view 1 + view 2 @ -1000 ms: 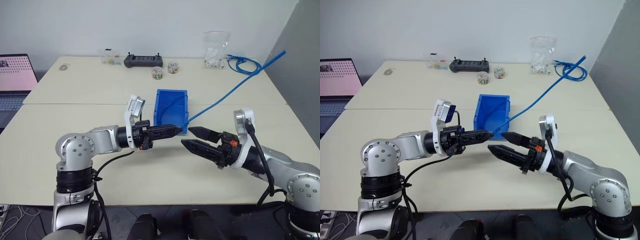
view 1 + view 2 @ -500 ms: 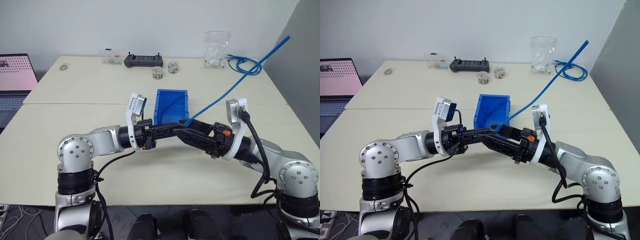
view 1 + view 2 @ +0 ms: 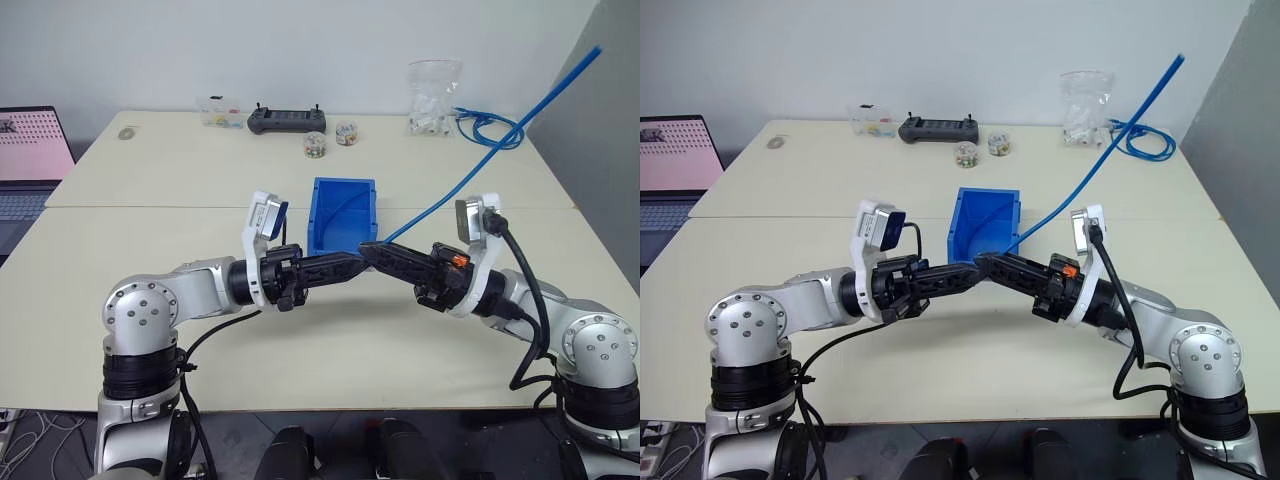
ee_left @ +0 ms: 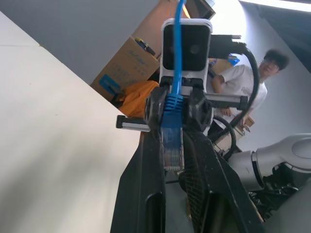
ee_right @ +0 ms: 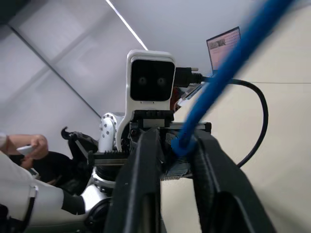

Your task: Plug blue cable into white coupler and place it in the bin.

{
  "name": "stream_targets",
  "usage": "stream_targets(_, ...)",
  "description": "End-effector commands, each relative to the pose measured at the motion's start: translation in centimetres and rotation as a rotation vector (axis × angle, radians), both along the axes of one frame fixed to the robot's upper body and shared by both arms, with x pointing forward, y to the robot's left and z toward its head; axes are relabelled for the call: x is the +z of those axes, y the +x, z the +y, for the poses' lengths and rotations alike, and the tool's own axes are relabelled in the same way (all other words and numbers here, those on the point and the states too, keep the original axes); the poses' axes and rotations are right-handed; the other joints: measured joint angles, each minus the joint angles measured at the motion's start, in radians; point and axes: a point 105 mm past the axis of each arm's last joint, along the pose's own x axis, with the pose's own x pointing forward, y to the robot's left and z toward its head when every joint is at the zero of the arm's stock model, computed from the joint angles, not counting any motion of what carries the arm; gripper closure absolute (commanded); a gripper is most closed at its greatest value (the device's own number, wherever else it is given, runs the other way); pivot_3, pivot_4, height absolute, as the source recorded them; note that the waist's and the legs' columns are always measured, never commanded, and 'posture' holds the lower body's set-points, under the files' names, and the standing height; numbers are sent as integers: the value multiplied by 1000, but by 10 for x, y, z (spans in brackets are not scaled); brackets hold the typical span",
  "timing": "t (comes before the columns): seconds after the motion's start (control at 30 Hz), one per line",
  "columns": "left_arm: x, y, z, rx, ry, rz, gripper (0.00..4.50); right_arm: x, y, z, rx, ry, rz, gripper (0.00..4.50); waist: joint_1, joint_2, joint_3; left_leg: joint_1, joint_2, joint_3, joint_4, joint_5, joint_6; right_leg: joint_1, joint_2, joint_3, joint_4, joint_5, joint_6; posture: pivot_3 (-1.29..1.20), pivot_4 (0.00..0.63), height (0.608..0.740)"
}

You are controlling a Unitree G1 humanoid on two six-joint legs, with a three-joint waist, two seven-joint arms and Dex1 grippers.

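The blue cable (image 3: 470,175) runs from the back right of the table down to where the two grippers meet, just in front of the bin (image 3: 343,215). My left gripper (image 3: 358,263) points right and is shut on the cable's clear plug (image 4: 171,150). Facing it, my right gripper (image 3: 368,248) points left, its fingers (image 5: 143,184) closed on the cable (image 5: 194,126) just behind the plug. Both grippers hover above the table with their tips touching. The open-topped blue bin stands on the table. The white coupler is hidden.
Along the far edge sit a black controller (image 3: 287,120), two small jars (image 3: 314,146), a plastic bag (image 3: 433,100) and a coil of blue cable (image 3: 490,128). A laptop (image 3: 30,150) is at the left. A grey panel (image 3: 600,130) bounds the right. A person (image 4: 243,82) stands nearby.
My right gripper swung left to the left gripper's tip and went from wide open to closed on the cable. The cable's free stretch rose. The left gripper kept its hold.
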Motion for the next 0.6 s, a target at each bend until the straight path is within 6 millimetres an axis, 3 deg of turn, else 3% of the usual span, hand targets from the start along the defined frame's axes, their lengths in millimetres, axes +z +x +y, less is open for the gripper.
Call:
stream_targets(0.03,-7,2,6,28,39,-1,4263,22,-13,-2,66,69,-51,4380,0,0,0,0,0,0,0,0,0,0,0,0,0,0,0,0,150,740)
stream_targets(0.47,-11,7,6,83,40,-55,4263,14,-17,1,92,8,-57,4382,0,0,0,-3,0,1,0,0,0,-3,0,1,0,0,0,0,150,740)
stream_targets(0.53,-11,9,6,91,32,-55,3562,14,-15,2,77,7,-63,4382,0,0,0,-3,0,1,0,0,0,-4,0,1,0,0,0,0,150,740)
stream_targets(0.6,-10,8,7,84,21,-51,3236,14,-14,2,65,5,-70,4382,0,0,0,-4,0,1,0,0,0,-5,0,1,0,0,0,0,150,740)
